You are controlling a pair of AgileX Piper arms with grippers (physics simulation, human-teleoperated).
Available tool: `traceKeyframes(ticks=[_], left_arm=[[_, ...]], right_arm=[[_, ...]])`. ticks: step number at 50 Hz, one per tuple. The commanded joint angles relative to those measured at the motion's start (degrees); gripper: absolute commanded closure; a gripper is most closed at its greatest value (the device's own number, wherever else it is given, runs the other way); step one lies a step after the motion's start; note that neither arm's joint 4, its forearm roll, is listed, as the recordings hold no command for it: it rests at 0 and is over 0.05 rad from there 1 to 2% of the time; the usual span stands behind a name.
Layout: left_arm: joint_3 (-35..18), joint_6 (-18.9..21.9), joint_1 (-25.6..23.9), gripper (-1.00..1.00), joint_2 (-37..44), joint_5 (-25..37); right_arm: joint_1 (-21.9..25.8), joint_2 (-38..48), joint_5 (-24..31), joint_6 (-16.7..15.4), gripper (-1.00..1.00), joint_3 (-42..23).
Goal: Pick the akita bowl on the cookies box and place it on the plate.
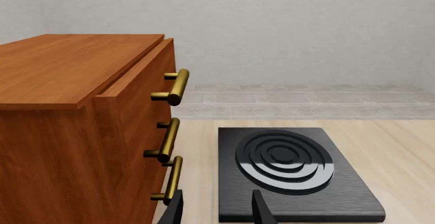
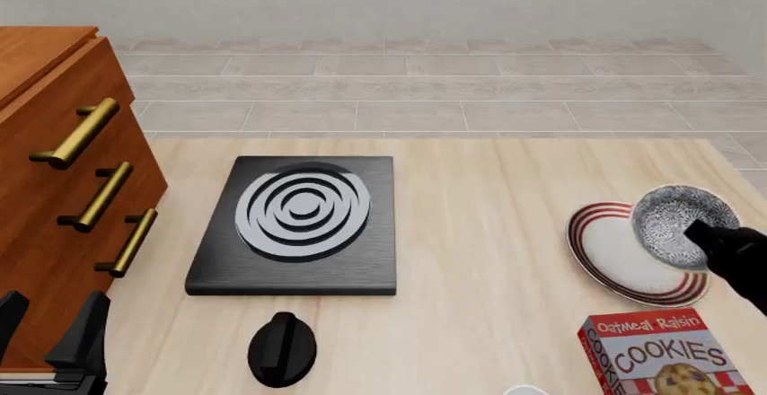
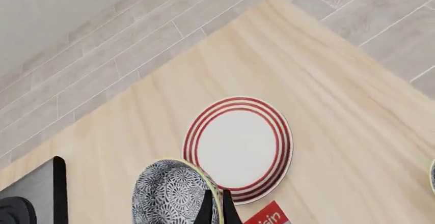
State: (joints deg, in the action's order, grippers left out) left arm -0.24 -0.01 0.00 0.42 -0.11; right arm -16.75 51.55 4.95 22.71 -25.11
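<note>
A: Table (image 2: 504,260), item one?
B: Bowl (image 2: 681,224), speckled black on white. Held clear of the box, above the far right part of the plate (image 2: 623,253) in the front view. Tilted, its opening facing partly toward the camera.

A: Held by what?
B: Right claw (image 2: 705,236). Fingers pressed close on the bowl's rim, one each side; the right wrist view shows the rim (image 3: 204,193) pinched between them.

A: Item two?
B: Plate, white with red rings, flat on the table near the right edge. Nothing rests on it.

A: Item three?
B: Cookies box (image 2: 665,356), red, lying flat at the near right corner, just this side of the plate. Its top is bare.

A: Left claw (image 2: 48,328)?
B: Low at the near left, beside the drawers (image 2: 60,188). Fingers spread, pinching nothing.

A: Other stock?
B: Black burner (image 2: 300,224) with grey rings, left of centre. A black knob (image 2: 283,348) on the table just in front of it. Wooden drawers with three brass handles (image 1: 170,140) at the left.
</note>
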Motion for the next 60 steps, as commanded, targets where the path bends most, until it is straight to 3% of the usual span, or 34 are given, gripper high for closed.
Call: traceKeyframes(ticks=[1, 30, 60], left_arm=[[0.0, 0.0, 0.0, -1.0, 0.0, 0.0], [0.0, -0.01, 0.0, -1.0, 0.0, 0.0], [0.0, 0.0, -0.01, -1.0, 0.0, 0.0]], right_arm=[[-1.17, 4.48, -3.1, 1.76, 1.0, -0.38], [-1.43, 17.32, -12.81, 7.06, 1.0, 1.02], [-3.0, 27.37, -17.9, 7.93, 1.0, -2.34]])
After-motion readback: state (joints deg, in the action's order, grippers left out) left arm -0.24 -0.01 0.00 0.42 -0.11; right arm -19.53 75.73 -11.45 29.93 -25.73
